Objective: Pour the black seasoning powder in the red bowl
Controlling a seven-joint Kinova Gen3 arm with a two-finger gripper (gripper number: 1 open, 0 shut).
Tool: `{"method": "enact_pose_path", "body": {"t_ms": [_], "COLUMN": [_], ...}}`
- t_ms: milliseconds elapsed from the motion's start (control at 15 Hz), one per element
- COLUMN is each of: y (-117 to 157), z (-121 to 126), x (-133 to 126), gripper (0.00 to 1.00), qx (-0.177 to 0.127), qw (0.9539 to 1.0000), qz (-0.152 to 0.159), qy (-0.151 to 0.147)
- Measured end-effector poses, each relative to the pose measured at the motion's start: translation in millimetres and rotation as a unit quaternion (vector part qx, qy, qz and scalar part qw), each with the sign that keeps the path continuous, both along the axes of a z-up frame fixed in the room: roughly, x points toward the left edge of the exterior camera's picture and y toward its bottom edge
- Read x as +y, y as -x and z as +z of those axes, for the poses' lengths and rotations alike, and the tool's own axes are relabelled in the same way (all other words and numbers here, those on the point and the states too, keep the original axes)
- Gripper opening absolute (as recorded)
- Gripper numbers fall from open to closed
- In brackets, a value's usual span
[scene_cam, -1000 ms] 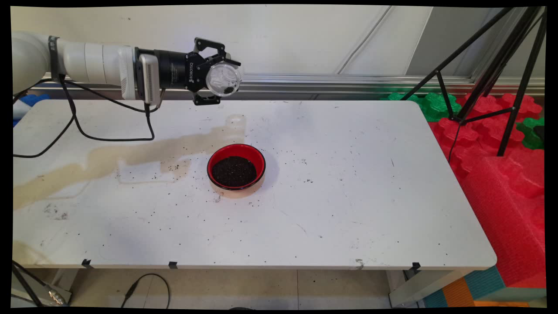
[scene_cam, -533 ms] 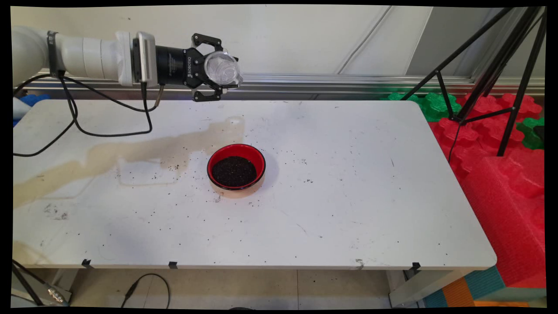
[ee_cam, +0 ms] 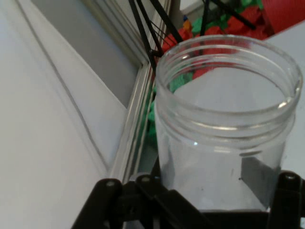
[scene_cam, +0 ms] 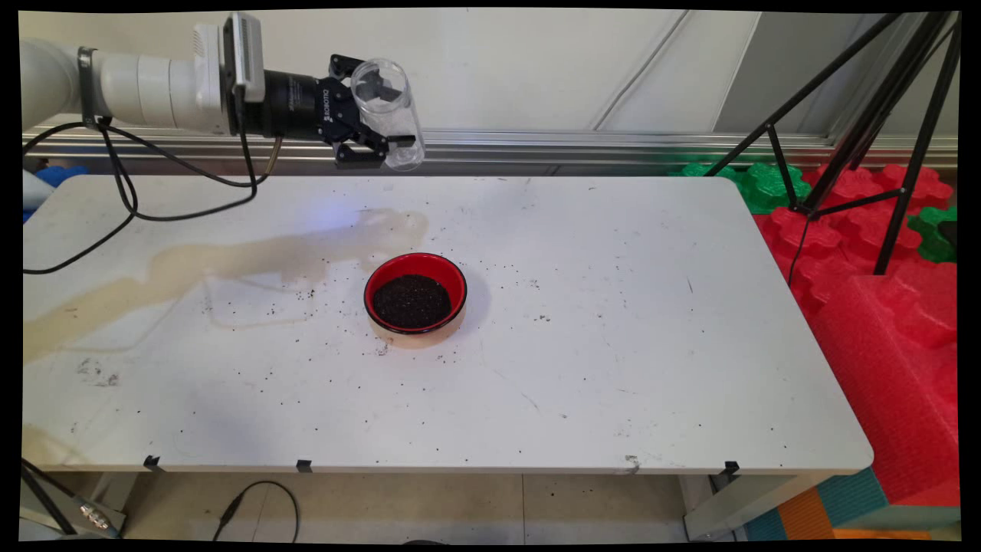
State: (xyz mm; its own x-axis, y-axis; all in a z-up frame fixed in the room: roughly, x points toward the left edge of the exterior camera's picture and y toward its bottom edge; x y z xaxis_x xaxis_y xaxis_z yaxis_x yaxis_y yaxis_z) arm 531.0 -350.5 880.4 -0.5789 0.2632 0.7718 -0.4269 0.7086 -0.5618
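I have the gripper [scene_cam: 366,115] clamped on an empty clear jar [scene_cam: 389,113], high over the table's [scene_cam: 613,345] far edge, behind the red bowl [scene_cam: 415,295] of dark grains. Smooth plastic: any jolt and the jar could slip, dropping toward the bowl.

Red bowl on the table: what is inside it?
The red bowl holds dark granules heaped across its middle. They cover the bowl's floor, so anything beneath stays hidden.
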Motion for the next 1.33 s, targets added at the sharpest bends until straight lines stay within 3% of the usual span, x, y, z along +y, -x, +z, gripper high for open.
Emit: {"method": "enact_pose_path", "body": {"t_ms": [200, 400, 933, 1333], "y": [-5, -11, -22, -33], "z": [2, 2, -1, -9], "x": [-2, -4, -8, -11], "gripper": [0.0, 0.0, 0.0, 0.0], "qx": [0.051, 0.094, 0.154, 0.182], "qw": [0.9974, 0.9911, 0.9745, 0.9623], "qz": [0.019, 0.039, 0.072, 0.093], "qy": [-0.047, -0.087, -0.146, -0.179]}}
